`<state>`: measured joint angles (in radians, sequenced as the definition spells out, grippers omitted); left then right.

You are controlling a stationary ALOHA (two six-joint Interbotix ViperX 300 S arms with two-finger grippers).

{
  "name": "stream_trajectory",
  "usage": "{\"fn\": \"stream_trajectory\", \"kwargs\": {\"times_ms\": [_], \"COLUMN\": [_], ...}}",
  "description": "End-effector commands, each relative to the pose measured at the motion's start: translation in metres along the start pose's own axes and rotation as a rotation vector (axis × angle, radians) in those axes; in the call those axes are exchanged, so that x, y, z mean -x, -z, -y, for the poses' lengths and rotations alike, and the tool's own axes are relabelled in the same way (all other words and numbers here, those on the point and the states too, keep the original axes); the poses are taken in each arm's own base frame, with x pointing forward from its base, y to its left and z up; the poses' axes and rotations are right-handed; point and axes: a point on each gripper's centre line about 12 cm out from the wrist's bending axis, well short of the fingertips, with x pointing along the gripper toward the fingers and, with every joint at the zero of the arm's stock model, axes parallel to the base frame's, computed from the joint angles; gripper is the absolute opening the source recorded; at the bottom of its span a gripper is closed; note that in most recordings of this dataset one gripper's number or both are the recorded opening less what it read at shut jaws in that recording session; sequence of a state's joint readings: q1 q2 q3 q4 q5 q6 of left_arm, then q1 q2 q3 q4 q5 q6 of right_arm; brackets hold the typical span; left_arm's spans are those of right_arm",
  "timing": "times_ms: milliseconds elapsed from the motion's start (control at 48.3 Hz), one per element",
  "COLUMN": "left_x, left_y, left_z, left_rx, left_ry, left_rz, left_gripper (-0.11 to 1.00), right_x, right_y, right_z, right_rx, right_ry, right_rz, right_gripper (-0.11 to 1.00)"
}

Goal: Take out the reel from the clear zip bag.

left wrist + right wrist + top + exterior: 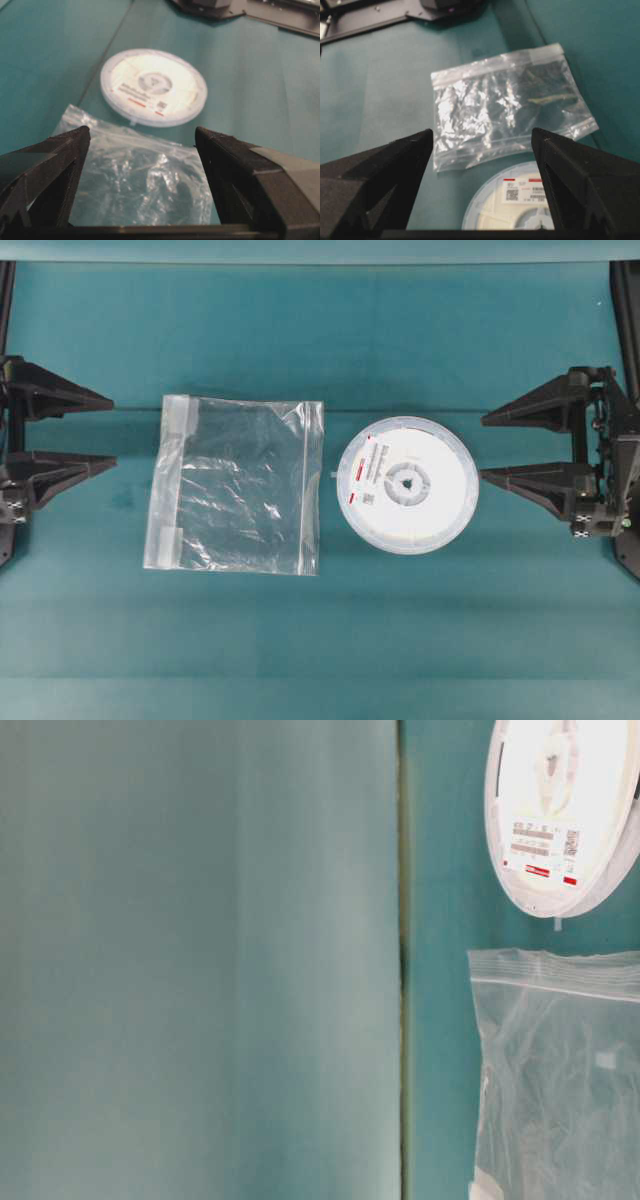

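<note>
The reel [408, 485], a flat white disc with a grey hub and a red-marked label, lies bare on the teal table right of centre, outside the bag. It also shows in the table-level view [562, 810], the left wrist view [153, 87] and the right wrist view [512, 205]. The clear zip bag [238, 485] lies flat and empty just left of it, apart from it, also in the table-level view [560, 1070], the left wrist view [137, 180] and the right wrist view [507, 107]. My left gripper [113, 432] is open and empty at the left edge. My right gripper [482, 448] is open and empty just right of the reel.
The teal cloth [320, 640] covers the whole table. A fold line runs across it behind the objects. The arm bases stand at the far left and far right edges.
</note>
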<state>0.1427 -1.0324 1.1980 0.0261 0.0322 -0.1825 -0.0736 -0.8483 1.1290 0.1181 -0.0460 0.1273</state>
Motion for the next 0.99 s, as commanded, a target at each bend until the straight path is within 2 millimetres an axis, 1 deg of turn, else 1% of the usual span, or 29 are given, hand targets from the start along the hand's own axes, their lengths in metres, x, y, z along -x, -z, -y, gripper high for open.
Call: {"fn": "stream_trajectory", "kwargs": {"times_ms": [0,974], "left_x": [-0.0001,-0.0001], "left_y": [-0.0119,-0.0119], "left_z": [0.0025,0.0025], "left_rx": [-0.005,-0.005], "left_ry": [0.008,0.008], "left_rz": [0.033,0.033], "left_gripper": [0.92,0.92], "right_x": [-0.0007,0.0027], "right_y": [-0.0063,-0.0095], "right_z": [-0.0019,-0.0026], "right_rx": [0.006,0.005], "right_ry": [-0.005,-0.01], "right_rz": [0.018,0.035], "right_gripper": [0.94,0.94]}}
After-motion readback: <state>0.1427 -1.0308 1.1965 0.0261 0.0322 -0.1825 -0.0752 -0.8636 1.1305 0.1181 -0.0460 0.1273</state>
